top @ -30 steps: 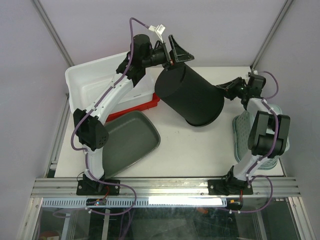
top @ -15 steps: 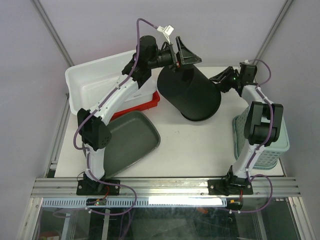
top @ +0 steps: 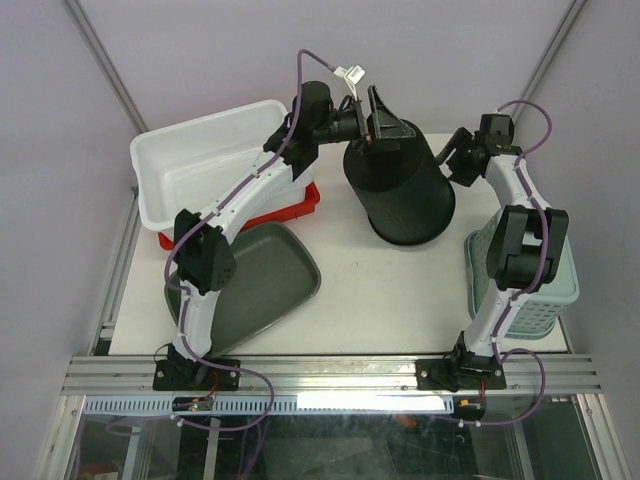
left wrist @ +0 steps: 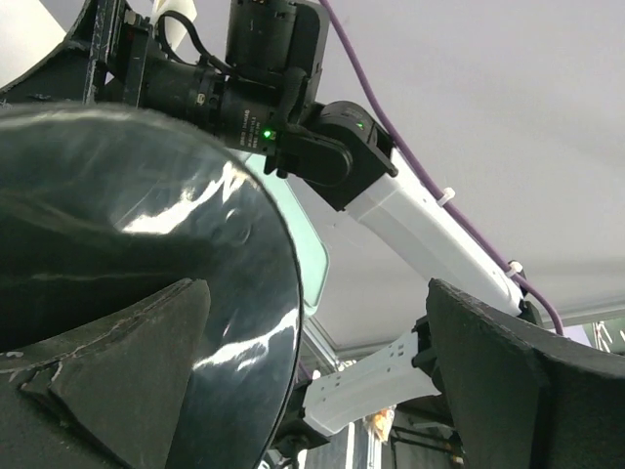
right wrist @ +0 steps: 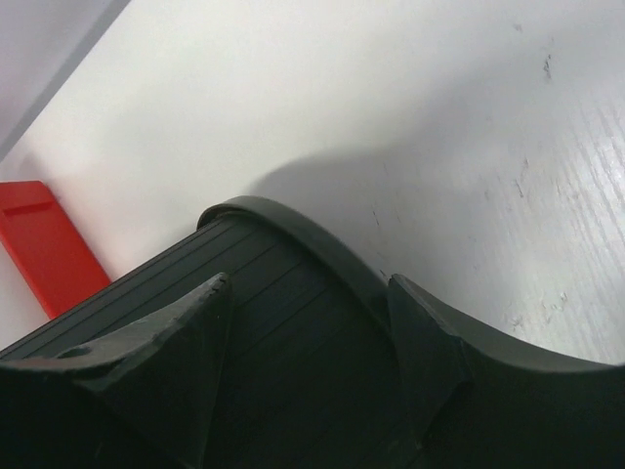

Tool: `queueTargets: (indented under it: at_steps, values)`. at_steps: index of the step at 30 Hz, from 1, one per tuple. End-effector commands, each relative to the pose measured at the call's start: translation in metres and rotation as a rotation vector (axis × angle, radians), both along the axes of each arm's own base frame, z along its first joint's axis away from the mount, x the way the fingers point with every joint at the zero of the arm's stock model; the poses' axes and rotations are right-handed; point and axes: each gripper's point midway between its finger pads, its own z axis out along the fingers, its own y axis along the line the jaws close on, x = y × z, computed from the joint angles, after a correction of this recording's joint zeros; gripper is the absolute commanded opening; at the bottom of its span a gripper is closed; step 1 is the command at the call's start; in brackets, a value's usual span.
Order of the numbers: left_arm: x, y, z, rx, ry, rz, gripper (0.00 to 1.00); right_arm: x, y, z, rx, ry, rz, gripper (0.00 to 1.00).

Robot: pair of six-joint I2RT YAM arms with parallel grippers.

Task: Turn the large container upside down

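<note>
**Layout, overhead view.** A white bin point(top: 190, 165) stands upright, opening upward, in the upper left of the frame, against the table's left and far edges. A red tray point(top: 303, 207) shows along its lower rim. Whether the bin rests in the tray cannot be told. A grey tray point(top: 265, 272) lies at lower left, and part of it passes under the left arm. The large container, a black bucket point(top: 400, 195), stands tilted at upper centre. A green basket point(top: 558, 290) sits at the right edge. Bare table point(top: 390, 295) runs between the grey tray and the basket.

**Grippers.** The left gripper point(top: 392, 125) is at the bucket's far end, well apart from the white bin, and its arm crosses above the bin's right rim. The right gripper point(top: 452, 160) is just beside the bucket's right wall.

**Left wrist view.**
- This view alone shows the jaws spread wide.
- One finger point(left wrist: 117, 376) lies over the glossy bucket wall.
- The other finger point(left wrist: 532, 391) stands in free air.
- The right arm point(left wrist: 430, 230) appears beyond.

**Right wrist view.**
- The jaws are parted and hold nothing.
- The bucket's ribbed wall and rim fill the gap between the fingers point(right wrist: 161, 337).
- Contact cannot be confirmed.
- A corner of the red tray appears at left.
</note>
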Motion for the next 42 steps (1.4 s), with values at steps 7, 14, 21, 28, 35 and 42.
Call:
queueTargets:
  at_steps: [7, 14, 21, 28, 35, 42]
  values:
    - [-0.006, -0.010, 0.012, -0.039, -0.021, -0.043, 0.99, -0.006, -0.018, 0.034, -0.120, -0.026, -0.103, 0.71]
    - [-0.009, -0.009, 0.020, -0.047, -0.046, -0.050, 0.99, -0.012, -0.048, 0.075, -0.237, -0.027, -0.216, 0.83]
    - [-0.017, 0.012, 0.061, -0.026, -0.207, -0.004, 0.99, -0.040, -0.055, 0.185, -0.312, -0.269, -0.188, 0.84]
    - [-0.005, 0.074, 0.071, 0.134, -0.331, 0.216, 0.99, -0.099, 0.036, 0.279, -0.205, -0.685, 0.277, 0.83]
    - [0.035, 0.200, 0.055, 0.337, -0.306, 0.545, 0.99, -0.174, 0.170, 0.281, -0.130, -0.758, 0.804, 0.83]
    - [0.048, 0.316, 0.028, 0.556, -0.195, 0.830, 0.99, -0.243, 0.267, 0.203, -0.090, -0.559, 1.153, 0.80]
